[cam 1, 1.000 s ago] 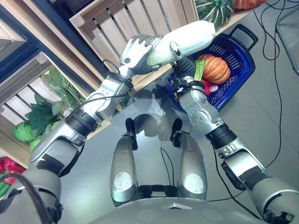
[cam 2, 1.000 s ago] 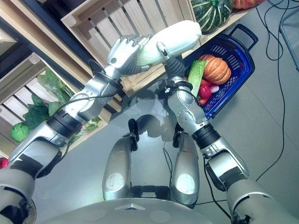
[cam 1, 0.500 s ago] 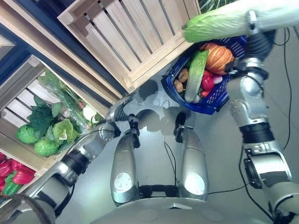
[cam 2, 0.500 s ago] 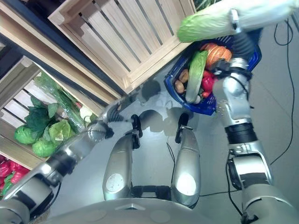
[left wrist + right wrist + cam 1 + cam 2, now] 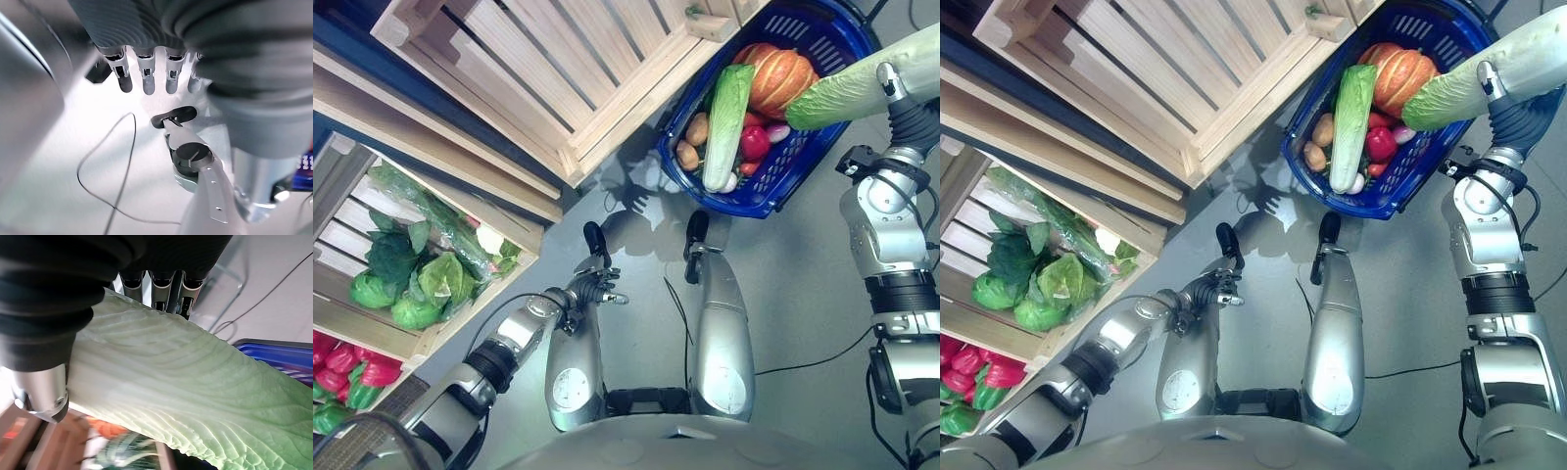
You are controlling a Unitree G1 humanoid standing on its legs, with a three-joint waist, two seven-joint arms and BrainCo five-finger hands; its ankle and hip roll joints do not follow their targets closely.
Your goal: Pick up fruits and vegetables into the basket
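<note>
The long napa cabbage [image 5: 862, 80] sits in the right robot hand [image 5: 44, 377], thumb and fingers curled around it, its ribbed pale-green leafy tip hanging over the rim of the blue plastic basket [image 5: 803, 186] on the floor. Inside lie a ridged orange pumpkin [image 5: 781, 78], a second cabbage [image 5: 724, 122], a red pepper [image 5: 755, 143] and brown potatoes [image 5: 693, 137]. The left robot hand [image 5: 597, 290] hangs low with relaxed, spread fingers, holding nothing. Slatted wooden crates [image 5: 558, 69] stand beside the basket.
</note>
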